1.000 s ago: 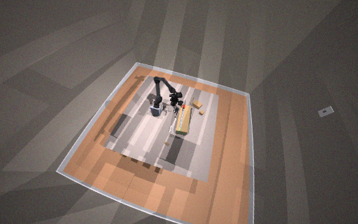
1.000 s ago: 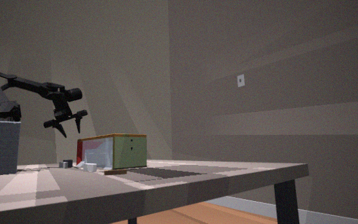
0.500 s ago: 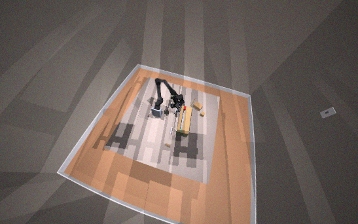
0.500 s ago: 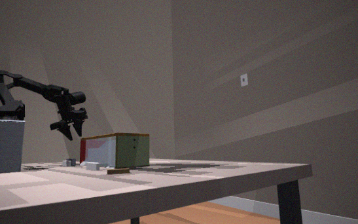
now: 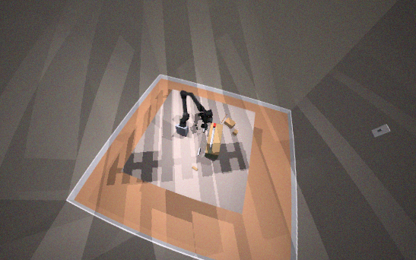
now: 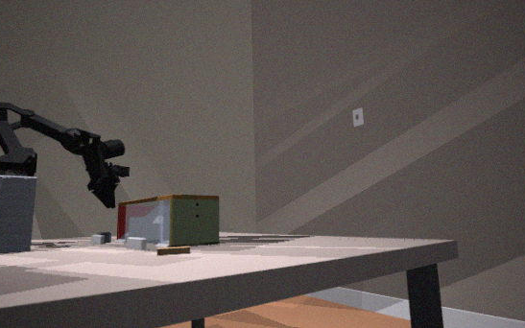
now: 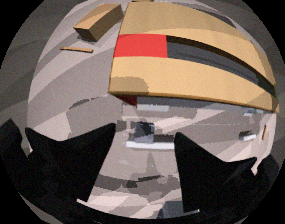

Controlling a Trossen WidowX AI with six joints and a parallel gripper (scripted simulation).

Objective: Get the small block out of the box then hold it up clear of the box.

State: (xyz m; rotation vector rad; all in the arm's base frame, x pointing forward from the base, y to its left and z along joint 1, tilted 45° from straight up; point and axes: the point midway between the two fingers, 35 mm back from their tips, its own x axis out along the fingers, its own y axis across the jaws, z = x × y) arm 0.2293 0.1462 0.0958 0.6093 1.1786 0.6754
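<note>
So I can't make out the small block for sure, inside the clear-fronted box [image 5: 219, 138] [image 6: 195, 222] [image 7: 158, 75] or out of it, and whatever's behind that front is too murky to name. My gripper [image 5: 204, 128] [image 6: 109, 205] [image 7: 145, 132] is partly open with nothing in it, hanging above the table [image 5: 178, 171] [image 6: 306, 249] [image 7: 58, 95] near the box's red-marked end. Past the box from me there's a wooden block [image 5: 230, 122] [image 7: 98, 21], with open tabletop between them.
</note>
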